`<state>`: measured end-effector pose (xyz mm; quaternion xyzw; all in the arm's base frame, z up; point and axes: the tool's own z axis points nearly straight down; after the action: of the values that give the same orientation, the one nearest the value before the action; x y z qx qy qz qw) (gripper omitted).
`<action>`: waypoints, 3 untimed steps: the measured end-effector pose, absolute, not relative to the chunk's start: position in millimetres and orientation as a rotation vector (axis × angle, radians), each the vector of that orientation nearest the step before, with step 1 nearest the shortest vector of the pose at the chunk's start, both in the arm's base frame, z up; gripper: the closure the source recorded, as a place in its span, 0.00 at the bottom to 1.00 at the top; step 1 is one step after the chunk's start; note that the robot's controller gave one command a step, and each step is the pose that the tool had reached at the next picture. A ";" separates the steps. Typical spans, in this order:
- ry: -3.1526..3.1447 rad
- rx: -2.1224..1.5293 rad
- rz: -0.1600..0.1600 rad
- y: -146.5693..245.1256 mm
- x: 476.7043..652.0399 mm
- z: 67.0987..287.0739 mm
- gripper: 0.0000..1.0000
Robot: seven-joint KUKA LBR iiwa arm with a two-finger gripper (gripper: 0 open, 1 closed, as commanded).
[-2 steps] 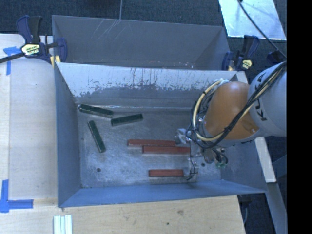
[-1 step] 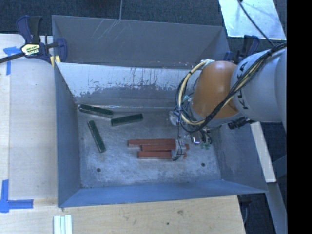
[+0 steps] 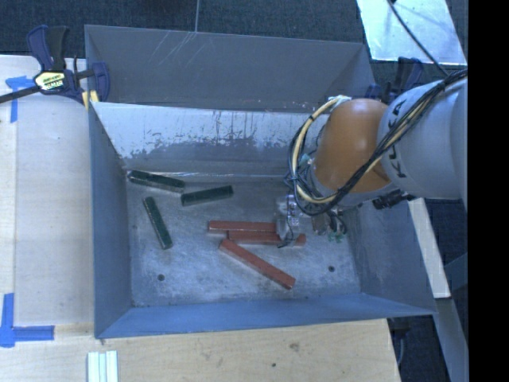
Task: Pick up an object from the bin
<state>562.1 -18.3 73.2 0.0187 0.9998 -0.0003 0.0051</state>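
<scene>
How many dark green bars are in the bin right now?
3. One dark green bar lies at the back left, one just right of it, one angled below on the left. The arm may hide more.

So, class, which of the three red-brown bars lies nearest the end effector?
The middle, level bar, which reaches under the end effector. Of the other red-brown bars, one lies level just above it and one slants down to the right below it.

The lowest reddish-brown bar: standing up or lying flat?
Lying flat: the lowest reddish-brown bar rests lengthwise on the bin floor.
</scene>
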 end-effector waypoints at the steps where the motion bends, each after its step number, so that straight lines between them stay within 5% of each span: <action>1: 3.135 0.057 -0.001 -18.1 560.8 71.4 0.00; 2: 3.133 0.057 -0.001 -18.1 561.3 72.1 1.00; 3: 3.128 -0.030 -0.003 -33.0 601.3 190.5 1.00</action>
<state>601.3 -33.0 190.5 -0.0097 0.9999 -0.0010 0.0068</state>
